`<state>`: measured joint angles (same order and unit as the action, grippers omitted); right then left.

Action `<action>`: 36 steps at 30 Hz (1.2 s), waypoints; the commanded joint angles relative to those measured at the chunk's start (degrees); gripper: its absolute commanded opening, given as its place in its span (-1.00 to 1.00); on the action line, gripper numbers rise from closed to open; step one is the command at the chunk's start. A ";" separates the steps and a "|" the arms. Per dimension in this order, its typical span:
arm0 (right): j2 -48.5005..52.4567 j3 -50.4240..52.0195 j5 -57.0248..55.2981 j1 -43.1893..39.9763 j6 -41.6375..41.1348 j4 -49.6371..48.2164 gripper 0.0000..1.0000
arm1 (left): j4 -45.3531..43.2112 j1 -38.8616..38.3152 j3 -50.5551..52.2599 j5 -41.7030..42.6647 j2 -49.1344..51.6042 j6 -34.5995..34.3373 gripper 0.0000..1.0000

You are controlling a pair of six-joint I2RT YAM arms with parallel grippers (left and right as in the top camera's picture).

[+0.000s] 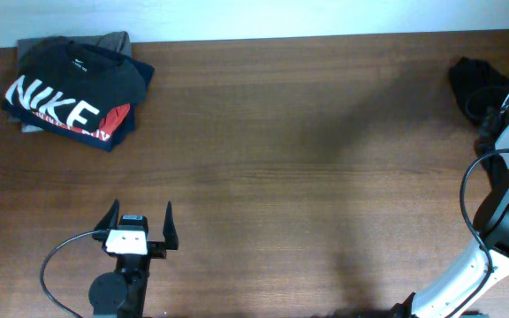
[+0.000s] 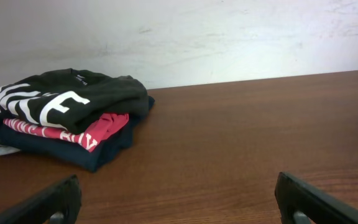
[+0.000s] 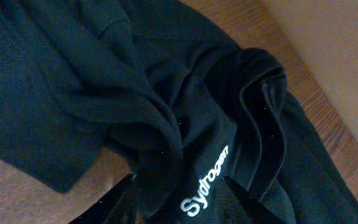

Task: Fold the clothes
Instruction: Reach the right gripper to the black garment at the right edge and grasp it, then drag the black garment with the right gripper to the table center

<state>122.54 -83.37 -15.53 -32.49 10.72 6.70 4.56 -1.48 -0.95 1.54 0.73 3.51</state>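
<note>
Far apart, folded NIKE stack [image 1: 73,88], crumpled clothes [image 3: 104,81] near table edge [image 1: 325,44]

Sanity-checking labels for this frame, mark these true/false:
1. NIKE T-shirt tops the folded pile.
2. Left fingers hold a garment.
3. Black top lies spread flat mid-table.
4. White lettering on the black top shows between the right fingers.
1. NIKE T-shirt tops the folded pile: true. The pile sits at the table's far left corner.
2. Left fingers hold a garment: false. They stand wide apart over bare wood, empty.
3. Black top lies spread flat mid-table: false. It is crumpled at the far right edge.
4. White lettering shows between the right fingers: true. It reads "Sydrogen".
</note>
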 commanded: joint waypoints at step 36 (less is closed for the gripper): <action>1.36 -1.09 2.12 28.37 -3.98 0.72 -0.92 | -0.04 0.26 0.44 0.81 -0.33 0.92 0.98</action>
<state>126.58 -83.48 -14.41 -10.22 9.91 6.48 4.54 -1.48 -0.95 1.54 0.73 3.51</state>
